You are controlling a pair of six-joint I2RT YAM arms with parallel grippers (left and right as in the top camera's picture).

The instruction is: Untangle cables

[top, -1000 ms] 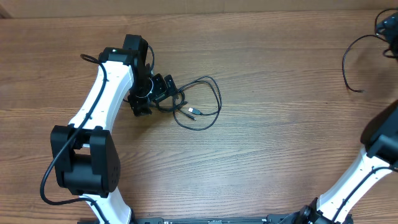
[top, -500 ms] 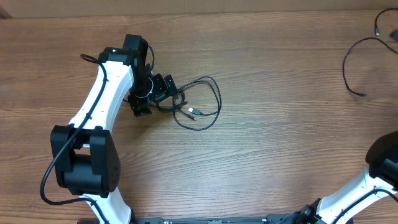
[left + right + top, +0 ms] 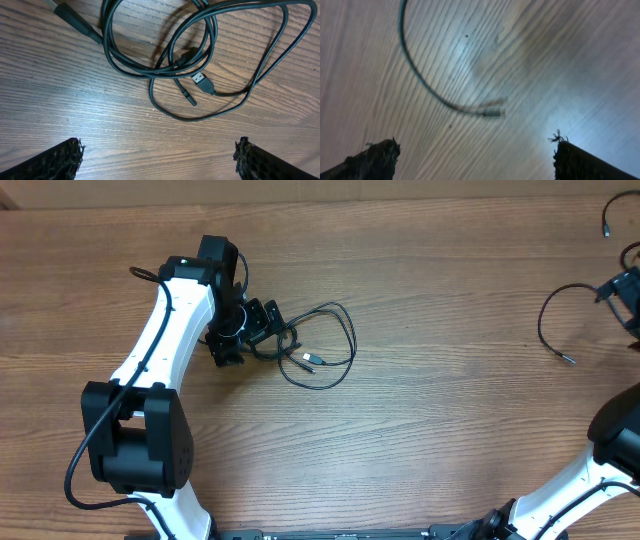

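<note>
- Left hand (image 3: 159, 150): spread wide, low over the tangle (image 3: 186, 54), nothing between the fingers; same pose as a second ago.
- Tangle: left of centre on the bench (image 3: 430, 430), just beyond the left fingers; several loops crossing one another, with a USB plug (image 3: 201, 80) and a thin pin plug (image 3: 189, 97) lying inside them. No shift in any loop over the last second.
- Right hand (image 3: 475, 147): back at the right edge of the overhead view, after sitting up in the far corner a second ago and then slipping almost out of sight. Fingers wide apart, gripping nothing in the wrist view, which is smeared, so probably caught mid-move.
- Loose cable (image 3: 542, 328): at the right edge, well apart from the tangle. Now drawn lower and a little toward the centre, its arc tighter than before, the silver tip (image 3: 492, 114) flat on the wood under the right hand. Upper end running up to that hand; whether hooked on it or merely beside it, cannot tell.
- Meaning for the task: one cable apparently already freed and being moved about on the right; the knot on the left untouched.
- Likely next: closing the right hand on the loose cable. Thin, slippery and easy to miss.
</note>
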